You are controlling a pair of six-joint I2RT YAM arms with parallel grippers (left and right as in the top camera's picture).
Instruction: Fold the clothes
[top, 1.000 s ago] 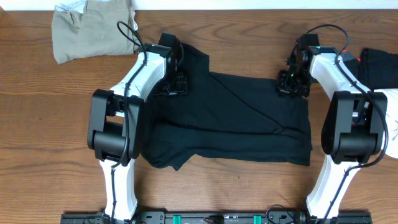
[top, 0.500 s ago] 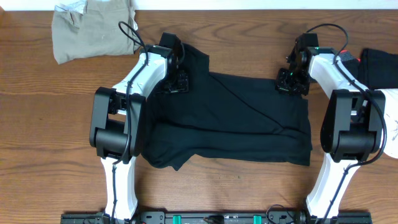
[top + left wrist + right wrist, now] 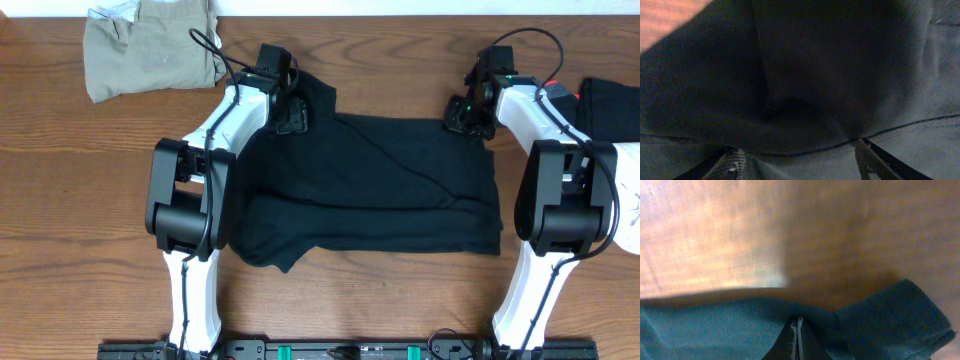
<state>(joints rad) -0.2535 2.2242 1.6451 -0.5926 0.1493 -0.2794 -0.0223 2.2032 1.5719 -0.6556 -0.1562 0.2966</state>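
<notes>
Cloth overhead: the black garment (image 3: 370, 190) lies spread in the middle of the table (image 3: 60, 200), with both arms at its far corners, likely so the cloth can be slid away from the table's near edge.

Left wrist view: the left gripper (image 3: 800, 165) sits low over the fabric, its fingers (image 3: 880, 162) spread to straddle a crease.

Right wrist view: the right gripper (image 3: 797, 335) has its fingers pressed together, seemingly pinching the hem to slide it along the table.

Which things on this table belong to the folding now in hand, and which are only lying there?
In hand: black garment, spread in the middle; left tool, open over it; right tool, shut on its far corner.
Lying about: khaki garment, far left corner; dark garment with red-orange trim and white cloth, right edge.
</notes>
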